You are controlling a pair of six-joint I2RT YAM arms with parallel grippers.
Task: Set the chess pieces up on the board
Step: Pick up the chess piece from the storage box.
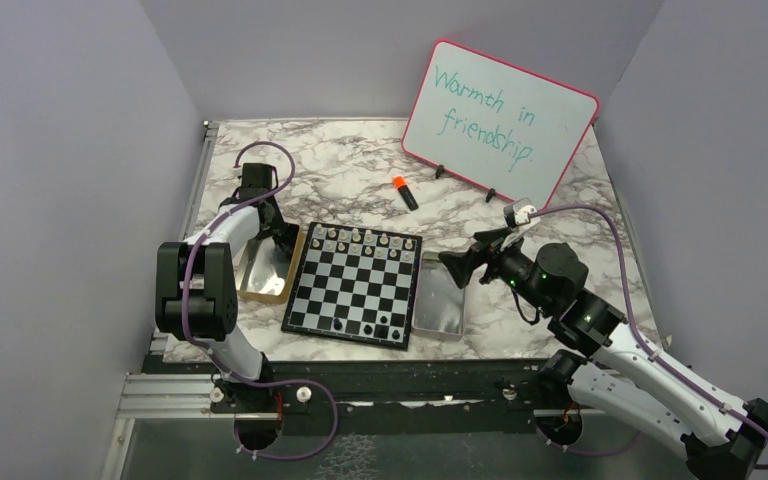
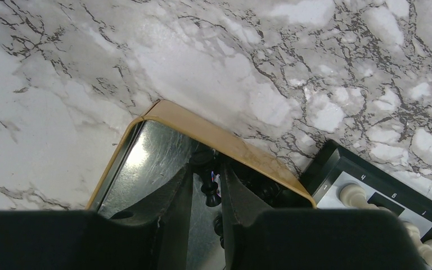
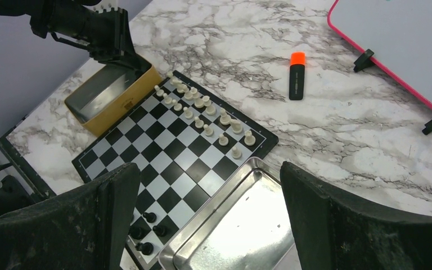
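While left tool (image 2: 208,171) straddles black piece (image 2: 210,190) inside gold tray (image 2: 225,138); board (image 2: 329,157) just beside

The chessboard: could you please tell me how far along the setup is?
Done: the white pieces stand in two rows at the far end of the board, and a few black pieces sit at its near edge. In hand: the left gripper is down in the gold tray, its fingers either side of a black piece; a firm grip isn't clear. Left: most black pieces. The right gripper hangs open over the silver tray.
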